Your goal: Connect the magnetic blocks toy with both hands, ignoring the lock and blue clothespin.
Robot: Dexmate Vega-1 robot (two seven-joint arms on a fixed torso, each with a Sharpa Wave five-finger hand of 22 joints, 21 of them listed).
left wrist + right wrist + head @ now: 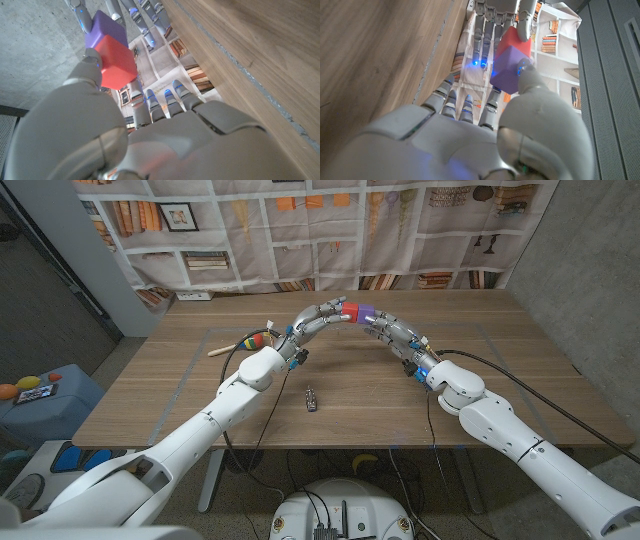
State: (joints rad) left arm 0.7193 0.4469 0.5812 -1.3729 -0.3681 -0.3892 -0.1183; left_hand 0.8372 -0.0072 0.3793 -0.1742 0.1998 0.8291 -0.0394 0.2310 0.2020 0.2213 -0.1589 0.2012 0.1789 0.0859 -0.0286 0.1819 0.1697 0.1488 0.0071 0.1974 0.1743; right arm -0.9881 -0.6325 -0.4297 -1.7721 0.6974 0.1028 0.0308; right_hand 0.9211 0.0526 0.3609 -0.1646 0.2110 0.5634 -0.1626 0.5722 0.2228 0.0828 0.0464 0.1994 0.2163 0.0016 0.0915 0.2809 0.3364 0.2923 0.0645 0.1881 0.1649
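the red block (349,309) and the purple block (364,311) are held face to face, raised above the wooden table (200,400), beyond the small lock (311,399). the red one is pinched by the left hand (318,319), the purple one by the right hand (388,328). both cubes are judged light, rigid and smooth-sided, best gripped on opposite flat faces, away from the joint.

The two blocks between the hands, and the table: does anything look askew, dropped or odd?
Nothing stands out. The red block and the purple block sit face to face, aligned, held above the table between the left hand and the right hand. The small metal lock and a colourful wooden-handled toy lie undisturbed.
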